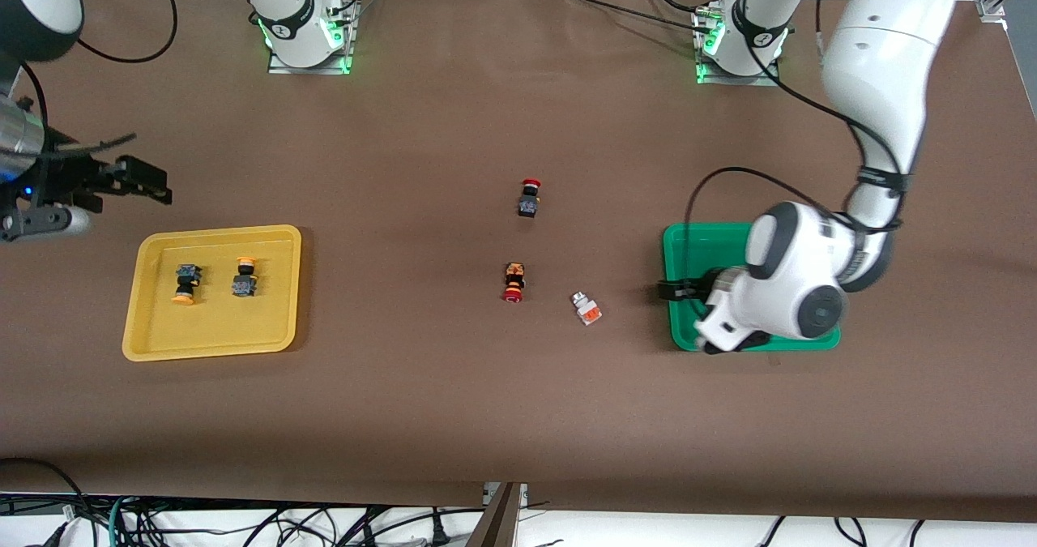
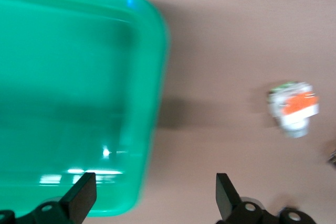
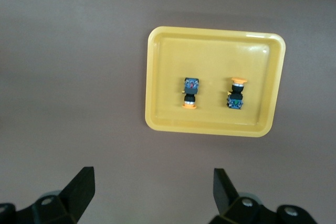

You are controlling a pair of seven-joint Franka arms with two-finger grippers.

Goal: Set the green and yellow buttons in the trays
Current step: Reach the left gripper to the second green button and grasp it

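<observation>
White-bodied button with an orange block lies on bare table beside the green tray; left gripper hangs wide over the tray's rim, right gripper waits wide.

I'm seeing the brown worktop carrying a yellow tray near the right arm's end, a green tray near the left arm's end, and mid-worktop two red-capped switches and a white-bodied button.
</observation>
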